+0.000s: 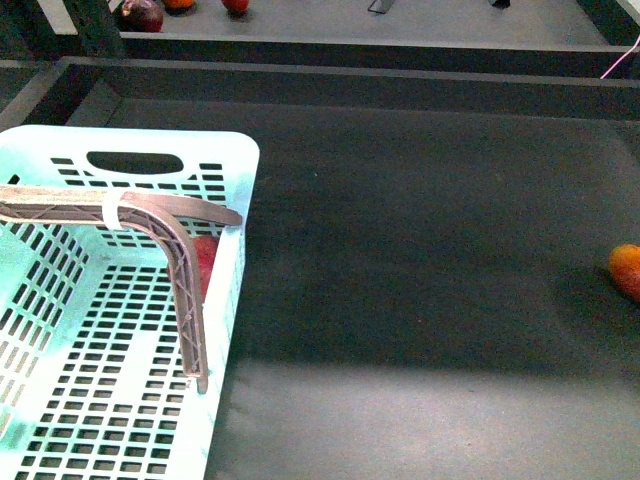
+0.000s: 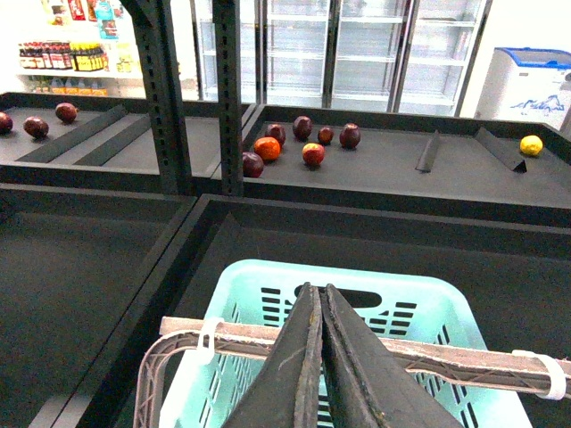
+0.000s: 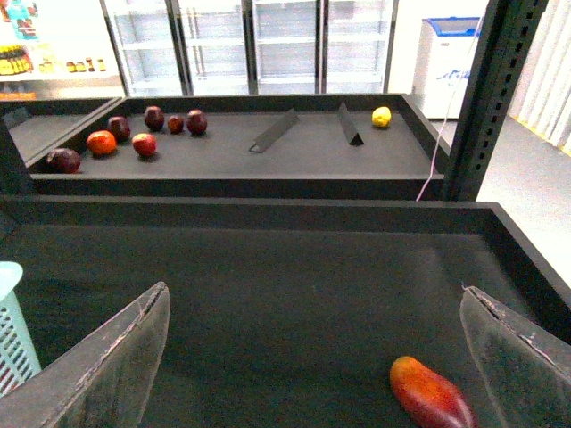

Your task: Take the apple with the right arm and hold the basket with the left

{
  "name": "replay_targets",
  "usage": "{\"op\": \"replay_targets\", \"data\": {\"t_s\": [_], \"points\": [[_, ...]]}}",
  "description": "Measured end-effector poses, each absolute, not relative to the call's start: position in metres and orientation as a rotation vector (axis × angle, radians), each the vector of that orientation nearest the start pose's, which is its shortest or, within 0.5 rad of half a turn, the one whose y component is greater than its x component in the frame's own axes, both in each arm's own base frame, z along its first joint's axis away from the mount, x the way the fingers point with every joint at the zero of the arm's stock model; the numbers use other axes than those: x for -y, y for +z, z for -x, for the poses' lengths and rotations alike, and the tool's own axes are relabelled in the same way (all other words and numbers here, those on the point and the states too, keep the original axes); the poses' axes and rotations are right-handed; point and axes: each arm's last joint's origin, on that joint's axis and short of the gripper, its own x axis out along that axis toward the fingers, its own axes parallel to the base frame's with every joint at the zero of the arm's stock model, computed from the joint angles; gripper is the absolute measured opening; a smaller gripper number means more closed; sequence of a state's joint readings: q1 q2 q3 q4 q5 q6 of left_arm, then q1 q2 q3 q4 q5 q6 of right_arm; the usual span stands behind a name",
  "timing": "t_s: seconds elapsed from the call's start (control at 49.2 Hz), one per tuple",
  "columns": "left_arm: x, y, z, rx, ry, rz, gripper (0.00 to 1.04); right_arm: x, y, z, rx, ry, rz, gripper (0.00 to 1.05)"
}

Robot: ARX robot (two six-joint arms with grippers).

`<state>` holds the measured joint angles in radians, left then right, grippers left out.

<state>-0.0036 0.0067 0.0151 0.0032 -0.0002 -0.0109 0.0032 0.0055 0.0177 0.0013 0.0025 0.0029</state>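
The mint-turquoise basket stands at the near left of the dark tray, its brown latticed handle bent over it with white tape. The apple shows as a red round patch low against the basket's right wall, partly hidden by the handle. My left gripper is shut, its fingers pointing over the basket and crossing above the handle bar. My right gripper is open and empty, above the bare tray floor right of the basket. Neither gripper shows in the front view.
An oblong orange-red fruit lies on the tray near my right gripper's right finger; it also shows in the front view. Several dark purple, orange and red fruits and a lemon sit on the far shelf. Tray walls surround the floor.
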Motion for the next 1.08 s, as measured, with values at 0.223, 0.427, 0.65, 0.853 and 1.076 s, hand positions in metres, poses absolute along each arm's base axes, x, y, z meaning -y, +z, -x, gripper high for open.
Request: {"op": "replay_targets", "data": {"t_s": [0.223, 0.427, 0.65, 0.853, 1.076], "points": [[0.0003, 0.1684, -0.0972, 0.011, -0.003, 0.011, 0.03, -0.0002, 0.1693, -0.0969, 0.014, 0.001, -0.003, 0.96], [0.0003, 0.1684, -0.0972, 0.011, -0.003, 0.011, 0.03, -0.0002, 0.1693, -0.0969, 0.014, 0.001, -0.003, 0.96], [0.0003, 0.1684, -0.0972, 0.011, -0.003, 0.011, 0.38, -0.0002, 0.1693, -0.0969, 0.014, 0.001, -0.003, 0.96], [0.0003, 0.1684, -0.0972, 0.011, -0.003, 0.011, 0.77, -0.0002, 0.1693, -0.0969, 0.014, 0.001, -0.003, 0.96], [0.0003, 0.1684, -0.0972, 0.011, -0.003, 0.009, 0.98, -0.0002, 0.1693, -0.0969, 0.014, 0.001, -0.003, 0.96]]}}
